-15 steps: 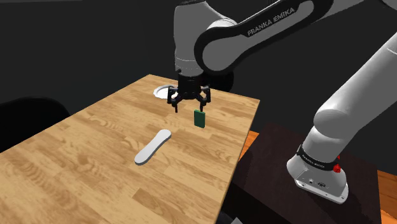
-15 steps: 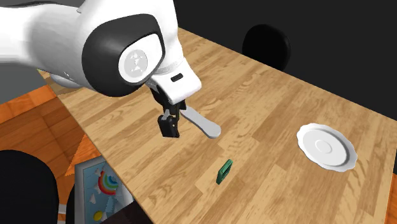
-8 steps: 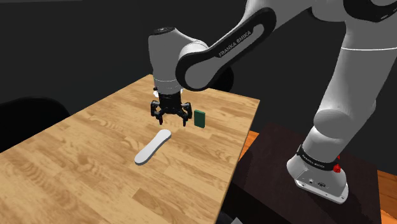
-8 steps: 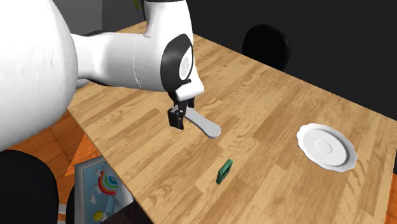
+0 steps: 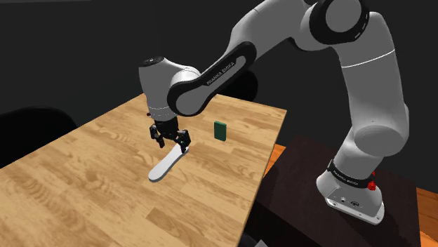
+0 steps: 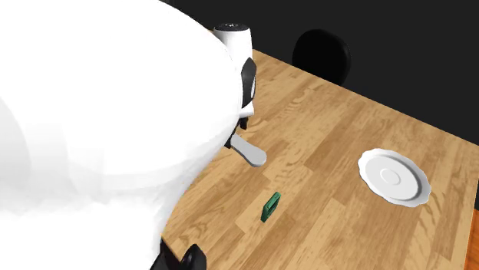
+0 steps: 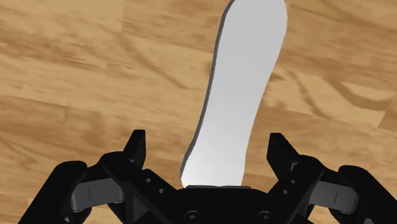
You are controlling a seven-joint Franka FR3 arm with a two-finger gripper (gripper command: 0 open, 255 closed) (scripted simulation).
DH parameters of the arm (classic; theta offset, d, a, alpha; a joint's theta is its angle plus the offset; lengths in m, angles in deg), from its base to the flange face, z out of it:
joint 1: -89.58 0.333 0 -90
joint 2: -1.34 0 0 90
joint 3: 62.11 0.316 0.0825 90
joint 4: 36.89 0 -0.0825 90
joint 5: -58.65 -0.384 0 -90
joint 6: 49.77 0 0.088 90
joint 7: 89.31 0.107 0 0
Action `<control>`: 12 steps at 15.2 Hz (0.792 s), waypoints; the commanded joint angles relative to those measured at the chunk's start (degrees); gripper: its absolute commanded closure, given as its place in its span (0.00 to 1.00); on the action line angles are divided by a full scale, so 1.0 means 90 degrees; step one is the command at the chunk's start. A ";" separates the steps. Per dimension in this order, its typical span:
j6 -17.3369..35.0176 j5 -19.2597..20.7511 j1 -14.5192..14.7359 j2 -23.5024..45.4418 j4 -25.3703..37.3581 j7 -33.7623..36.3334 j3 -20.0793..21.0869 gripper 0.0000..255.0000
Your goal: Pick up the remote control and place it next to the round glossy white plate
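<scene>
The remote control (image 5: 167, 163) is a long, pale grey, slightly curved bar lying flat on the wooden table (image 5: 84, 175). My gripper (image 5: 172, 144) hangs open just above the remote's far end. In the wrist view the remote (image 7: 245, 83) runs away from the hand, and the two black fingertips (image 7: 135, 147) stand wide apart on either side of its near end without touching it. In the second exterior view the white plate (image 6: 394, 177) lies toward the right, well away from the remote (image 6: 249, 152). My own white arm covers much of that view's left.
A small green block (image 5: 220, 130) stands upright on the table between the remote and the stand (image 5: 330, 175); it is also in the second exterior view (image 6: 270, 206). A black chair back (image 6: 321, 54) rises behind the table's far edge.
The arm swung from above the green block toward the shoulder view's left and came down over the remote's far end. The fingers stayed open throughout; nothing on the table moved.
</scene>
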 commanded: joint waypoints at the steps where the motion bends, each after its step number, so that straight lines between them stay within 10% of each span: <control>1: -0.0112 0.0141 0.0337 0.0563 0.0612 0.0360 -0.0257 0.00; 12: 0.0243 0.0394 0.0598 0.1198 0.0858 0.0624 -0.0568 0.00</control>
